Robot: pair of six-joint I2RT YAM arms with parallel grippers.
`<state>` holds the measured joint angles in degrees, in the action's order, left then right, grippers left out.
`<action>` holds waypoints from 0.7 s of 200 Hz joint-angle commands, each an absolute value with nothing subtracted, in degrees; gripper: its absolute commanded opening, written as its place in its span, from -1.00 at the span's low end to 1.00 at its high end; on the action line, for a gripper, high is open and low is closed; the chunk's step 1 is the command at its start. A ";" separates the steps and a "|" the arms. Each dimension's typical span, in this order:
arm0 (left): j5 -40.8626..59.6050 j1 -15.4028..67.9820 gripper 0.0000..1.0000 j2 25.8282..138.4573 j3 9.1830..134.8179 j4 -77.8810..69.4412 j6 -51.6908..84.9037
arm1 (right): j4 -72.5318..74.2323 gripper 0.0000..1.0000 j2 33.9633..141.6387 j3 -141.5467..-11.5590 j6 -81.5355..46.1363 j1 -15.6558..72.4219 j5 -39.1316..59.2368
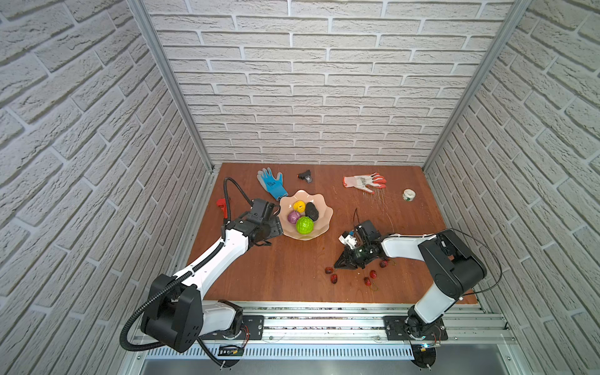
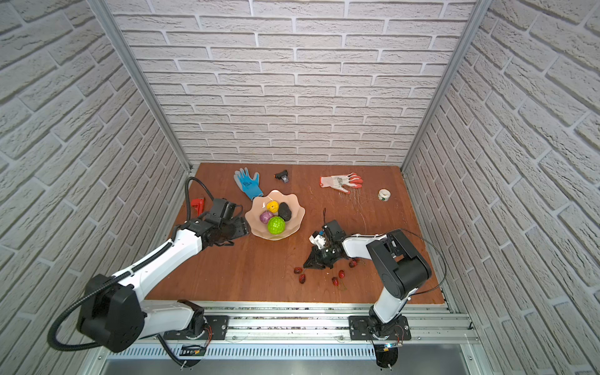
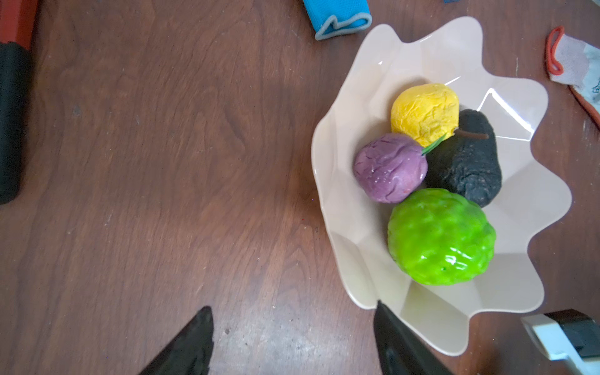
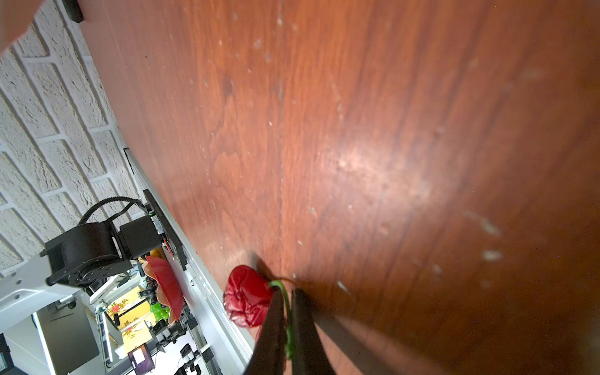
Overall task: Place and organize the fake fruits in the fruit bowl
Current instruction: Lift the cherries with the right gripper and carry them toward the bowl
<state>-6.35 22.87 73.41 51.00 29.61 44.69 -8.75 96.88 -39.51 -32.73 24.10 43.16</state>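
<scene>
The fruit bowl (image 1: 325,212) sits on the wooden table (image 1: 285,269) just left of centre in both top views. It holds four fruits packed together: the yellow fruit (image 1: 299,206) at the back, the black avocado (image 1: 312,211) touching it on the right, the purple fruit (image 1: 293,217) on the left and the bumpy green ball (image 1: 304,225) nearest the front. The left gripper (image 3: 292,308) hovers at the bowl's left edge, its fingers spread apart with nothing between them; one fingertip (image 3: 393,341) overlaps the scalloped rim. Lower right of the bowl, the right gripper (image 4: 285,293) is down at the table, its fingers clenched on the green stem (image 4: 289,337) of a red cherry (image 4: 248,295). Whether that cherry is lifted off the wood cannot be told. Other cherries (image 1: 367,281) lie loose around that gripper, well apart from the bowl. A blue glove (image 1: 271,183) lies just beside the bowl's rear rim, and an orange-white glove (image 1: 363,181) and a tape roll (image 1: 408,194) lie toward the upper right of the table.
</scene>
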 commanded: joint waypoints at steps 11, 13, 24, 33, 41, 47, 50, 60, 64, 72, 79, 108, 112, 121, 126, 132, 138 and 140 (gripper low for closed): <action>-6.90 22.41 0.55 72.99 51.58 29.53 44.38 | -8.95 -0.84 96.62 -38.79 -32.61 23.92 42.65; -6.87 22.41 0.55 72.98 51.57 29.53 44.38 | -8.98 -0.85 96.53 -38.77 -32.63 23.93 42.63; -6.92 22.43 0.55 73.12 51.59 29.53 44.38 | -9.22 -0.86 95.89 -38.84 -32.59 23.91 42.63; -6.86 22.39 0.54 73.17 51.67 29.53 44.38 | -9.81 -0.87 95.40 -39.00 -32.37 23.94 42.64; -6.86 22.35 0.55 73.13 51.73 29.58 44.30 | -10.63 -0.88 94.70 -39.39 -32.09 23.82 42.45; -6.86 22.33 0.55 73.13 51.77 29.57 44.30 | -11.01 -0.89 94.07 -39.57 -32.08 23.81 42.51; -6.86 22.34 0.55 73.13 51.77 29.54 44.30 | -11.19 -0.88 93.74 -39.62 -32.04 23.82 42.61; -6.86 22.35 0.54 73.04 51.72 29.54 44.21 | -11.65 -0.89 92.51 -39.98 -32.33 23.74 42.72; -6.93 22.33 0.54 73.04 51.68 29.58 44.25 | -11.90 -0.88 92.04 -40.14 -32.49 23.73 42.80; -6.94 22.33 0.55 73.04 51.60 29.45 44.30 | -12.30 -0.88 91.07 -40.51 -32.69 23.66 43.02; -6.95 22.35 0.55 72.98 51.56 29.29 44.38 | -13.06 -0.89 90.29 -41.07 -32.70 23.65 42.98; -6.86 22.33 0.55 73.13 51.19 29.00 44.56 | -17.17 -0.89 87.55 -44.49 -31.35 23.65 42.72; -6.90 22.40 0.55 73.03 51.16 29.00 44.56 | -17.82 -0.89 87.24 -44.90 -31.06 23.64 42.72; -6.88 22.33 0.55 72.91 51.15 29.00 44.56 | -19.08 -0.89 86.64 -45.98 -30.54 23.64 42.67; -6.90 22.31 0.55 72.82 51.15 29.00 44.56 | -19.70 -0.89 86.30 -46.60 -30.35 23.64 42.63; -6.86 22.21 0.55 72.72 51.15 29.00 44.56 | -20.30 -0.89 86.03 -47.19 -30.20 23.68 42.63; -6.86 22.10 0.55 72.60 51.18 29.00 44.56 | -20.92 -0.89 85.67 -47.82 -30.01 23.64 42.63; -6.90 22.11 0.55 72.58 51.18 29.07 44.56 | -21.05 -0.89 85.58 -47.99 -29.98 23.66 42.63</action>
<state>-6.35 22.85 73.41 51.00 29.56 44.69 -17.39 87.85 -45.39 -31.92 23.83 42.63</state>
